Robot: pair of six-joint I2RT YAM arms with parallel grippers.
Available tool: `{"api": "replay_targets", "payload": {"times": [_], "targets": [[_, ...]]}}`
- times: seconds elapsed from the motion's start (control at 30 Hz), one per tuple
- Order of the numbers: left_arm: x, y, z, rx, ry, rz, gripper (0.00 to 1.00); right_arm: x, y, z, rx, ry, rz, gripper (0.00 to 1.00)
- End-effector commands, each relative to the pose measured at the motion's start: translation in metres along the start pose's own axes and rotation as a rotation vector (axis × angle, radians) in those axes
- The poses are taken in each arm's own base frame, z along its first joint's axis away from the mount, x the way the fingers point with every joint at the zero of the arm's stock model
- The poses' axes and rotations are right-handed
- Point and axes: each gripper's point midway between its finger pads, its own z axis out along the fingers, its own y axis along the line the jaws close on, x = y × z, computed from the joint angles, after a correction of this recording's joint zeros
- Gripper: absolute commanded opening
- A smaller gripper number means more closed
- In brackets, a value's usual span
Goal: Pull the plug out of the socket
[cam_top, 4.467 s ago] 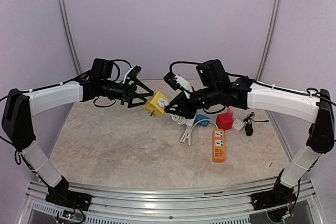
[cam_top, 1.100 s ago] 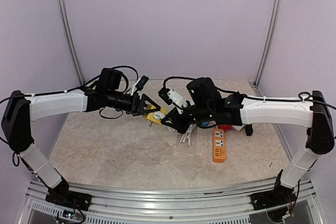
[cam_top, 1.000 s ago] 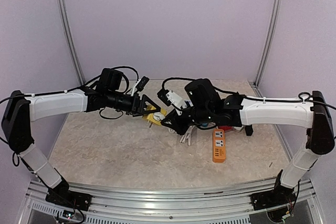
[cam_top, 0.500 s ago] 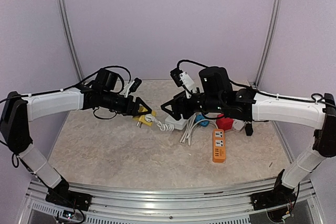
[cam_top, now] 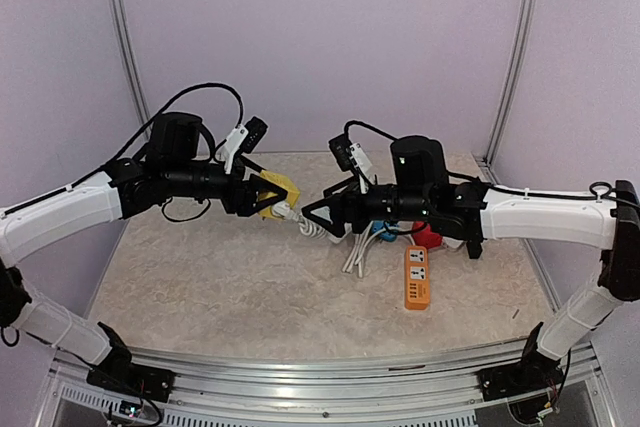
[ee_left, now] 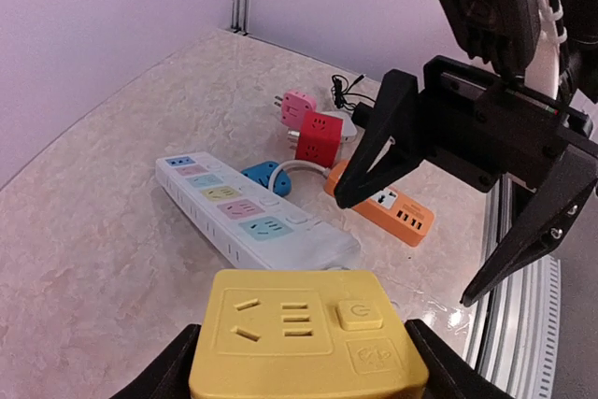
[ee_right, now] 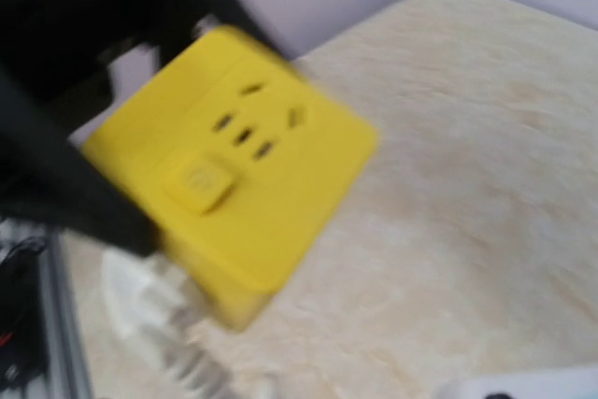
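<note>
The socket (cam_top: 278, 190) is a yellow cube held above the table, with my left gripper (cam_top: 264, 197) shut on its sides. In the left wrist view the socket (ee_left: 304, 334) fills the bottom, its top face empty, between the jaws of the left gripper (ee_left: 308, 373). A white plug (cam_top: 288, 211) sits at its lower side, and its coiled cord (cam_top: 312, 227) trails down. The blurred right wrist view shows the socket (ee_right: 238, 184) and the plug (ee_right: 140, 301); whether the pins are still in, I cannot tell. My right gripper (cam_top: 310, 217) stands open just right of them, holding nothing, its fingers (ee_left: 374, 156) wide apart.
On the table lie a white power strip (ee_left: 245, 212), an orange strip (cam_top: 416, 277), a red cube socket (cam_top: 427, 234), a pink plug (ee_left: 297, 105), a blue plug (ee_left: 262, 173) and a black adapter (cam_top: 473, 245). The walls stand close behind.
My right gripper has opened, let go of the plug and drawn back to the right. My left gripper has closed on the socket in the air, with the plug and cord trailing.
</note>
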Motion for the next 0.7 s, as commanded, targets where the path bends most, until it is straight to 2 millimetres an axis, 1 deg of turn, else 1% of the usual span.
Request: {"api": "replay_targets", "payload": {"times": [0.0, 0.13, 0.37, 0.5, 0.57, 0.63, 0.67], "targets": [[-0.047, -0.018, -0.014, 0.053, -0.131, 0.193, 0.14, -0.003, 0.024, -0.007, -0.166, 0.010, -0.141, 0.84], [-0.055, -0.028, -0.015, 0.107, -0.163, 0.203, 0.13, 0.004, 0.031, 0.001, -0.247, 0.083, -0.183, 0.83], [-0.055, -0.039, -0.012, 0.198, -0.165, 0.156, 0.13, 0.016, 0.019, 0.016, -0.209, 0.090, -0.171, 0.79], [-0.055, -0.046, -0.011, 0.248, -0.165, 0.136, 0.13, 0.014, 0.019, 0.025, -0.216, 0.086, -0.178, 0.76], [-0.053, -0.044, -0.008, 0.253, -0.159, 0.122, 0.13, 0.015, 0.022, 0.030, -0.226, 0.100, -0.192, 0.72], [-0.052, -0.040, -0.006, 0.249, -0.157, 0.107, 0.13, 0.017, 0.026, 0.034, -0.228, 0.110, -0.204, 0.62], [-0.051, -0.037, -0.005, 0.246, -0.157, 0.100, 0.13, 0.017, 0.027, 0.035, -0.227, 0.110, -0.208, 0.54]]}}
